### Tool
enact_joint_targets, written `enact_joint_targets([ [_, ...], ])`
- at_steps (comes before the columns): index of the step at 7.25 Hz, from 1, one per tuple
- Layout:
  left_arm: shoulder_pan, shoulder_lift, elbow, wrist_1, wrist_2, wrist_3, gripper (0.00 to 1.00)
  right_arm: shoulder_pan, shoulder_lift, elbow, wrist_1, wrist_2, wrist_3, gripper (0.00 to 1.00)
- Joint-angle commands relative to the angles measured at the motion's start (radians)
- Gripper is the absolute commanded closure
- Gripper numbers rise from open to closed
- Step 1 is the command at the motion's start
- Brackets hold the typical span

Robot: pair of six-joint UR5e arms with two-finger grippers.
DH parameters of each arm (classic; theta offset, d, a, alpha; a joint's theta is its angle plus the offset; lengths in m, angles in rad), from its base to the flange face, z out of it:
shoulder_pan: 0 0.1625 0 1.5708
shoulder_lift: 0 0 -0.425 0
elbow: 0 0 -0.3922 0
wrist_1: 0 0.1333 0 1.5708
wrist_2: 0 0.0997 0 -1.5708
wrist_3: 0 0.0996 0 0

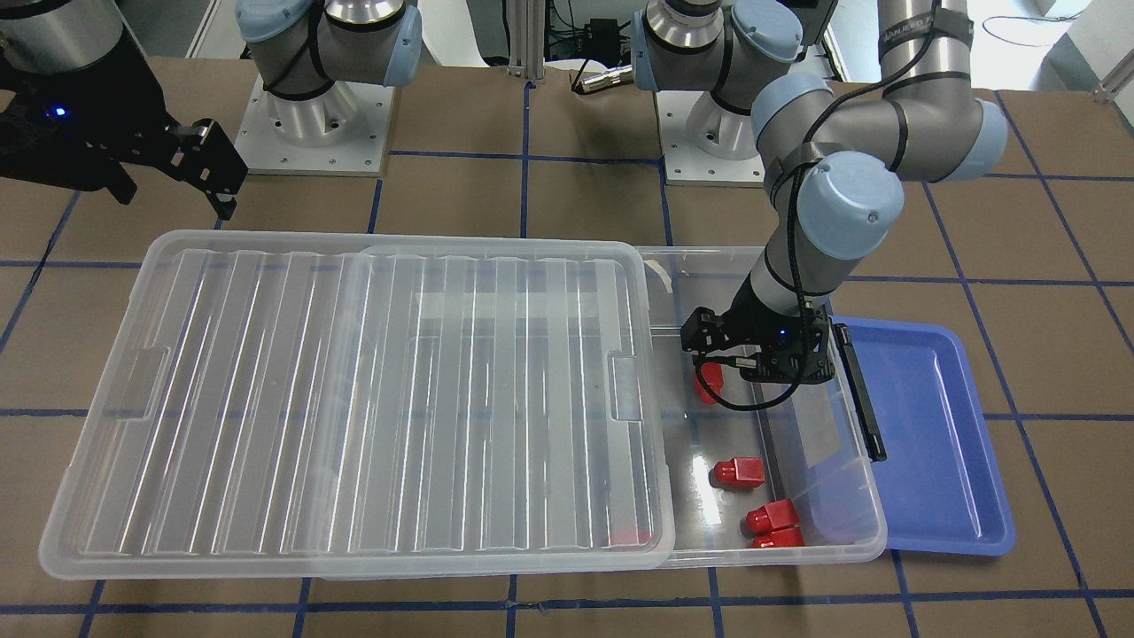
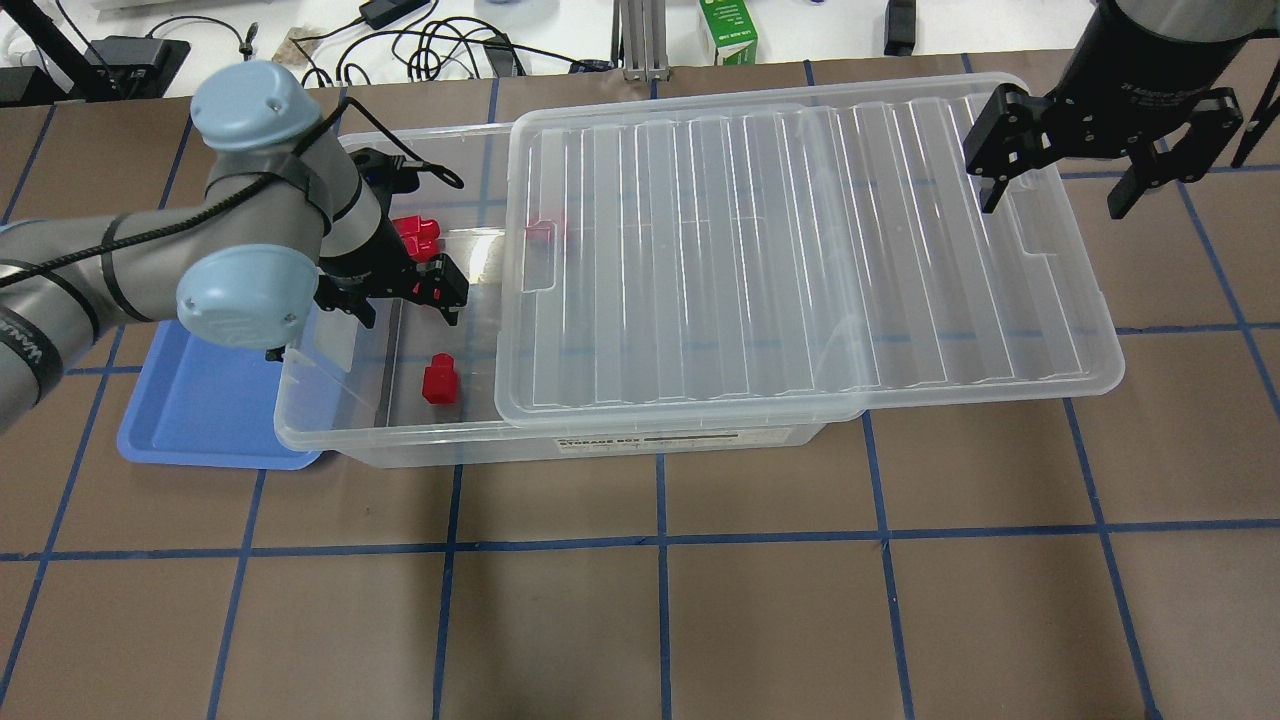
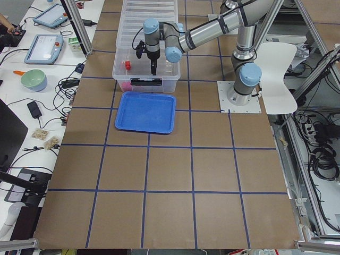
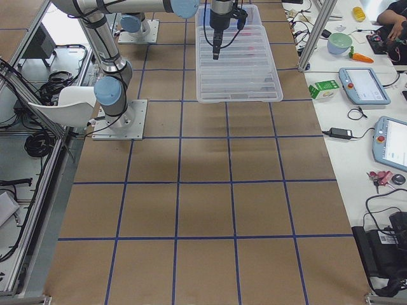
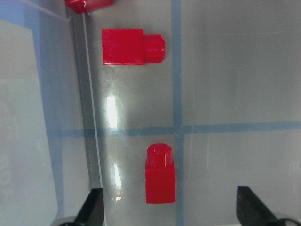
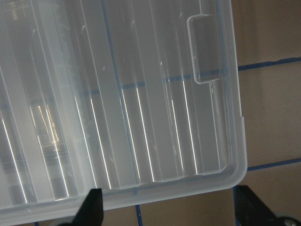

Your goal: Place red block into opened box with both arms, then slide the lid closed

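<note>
The box [image 2: 330, 430] lies with its lid [image 2: 800, 250] slid off toward one short end, leaving uncovered the end with the black bar, against which a blue tray [image 2: 200, 420] sits. Inside this uncovered end the left gripper [image 2: 408, 300] hangs with fingers spread and empty, directly above the red block [image 5: 160, 174], which rests on the box floor with further red blocks [image 1: 738, 472] nearby on that floor. The right gripper [image 2: 1055, 205], likewise spread wide and holding nothing, hovers above the lid's end overhanging the box's opposite short side.
</note>
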Motion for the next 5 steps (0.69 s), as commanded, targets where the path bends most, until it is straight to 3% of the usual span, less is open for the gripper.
enact_joint_targets([
  [1, -0.006, 0.083, 0.140, -0.217, 0.009, -0.003, 0.00, -0.100, 0.053, 0.002, -0.029, -0.001, -0.135, 0.00],
  [3, -0.012, 0.143, 0.209, -0.308, 0.006, -0.003, 0.00, -0.206, 0.126, 0.002, -0.096, 0.000, -0.281, 0.00],
  [5, -0.023, 0.193, 0.212, -0.322, 0.007, -0.003, 0.00, -0.237, 0.207, 0.002, -0.196, -0.010, -0.388, 0.00],
])
